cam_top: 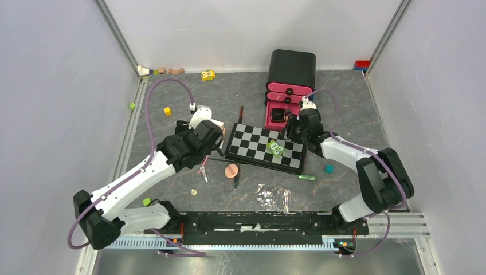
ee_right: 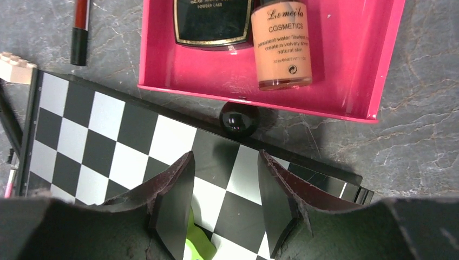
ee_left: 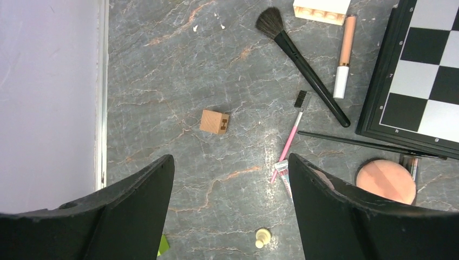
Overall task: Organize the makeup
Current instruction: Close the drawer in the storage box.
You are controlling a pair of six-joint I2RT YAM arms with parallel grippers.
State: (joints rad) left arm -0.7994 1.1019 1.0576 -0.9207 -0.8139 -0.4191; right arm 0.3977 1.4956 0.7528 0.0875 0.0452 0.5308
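Note:
Under my open left gripper (ee_left: 231, 162) lies bare table, with makeup scattered just ahead and to the right: a black long-handled brush (ee_left: 303, 65), a peach tube (ee_left: 345, 51), a thin pink wand (ee_left: 289, 138), a dark pencil (ee_left: 368, 143) and a round peach puff (ee_left: 386, 181). My right gripper (ee_right: 226, 157) hovers open and empty over the chequered board (ee_right: 108, 135), just short of the open pink drawer (ee_right: 379, 65). A black compact (ee_right: 212, 21) and a foundation bottle (ee_right: 281, 43) lie in that drawer. A small green tube (cam_top: 306, 177) rests near the board's front edge.
The black drawer unit (cam_top: 292, 69) stands at the back. A green toy sits on the board. A wooden cube (ee_left: 214, 121), a pale pawn (ee_left: 262, 237), a cream brick (ee_left: 320, 10), a teal block (cam_top: 329, 168) and a clear plastic wrapper (cam_top: 274, 196) lie about.

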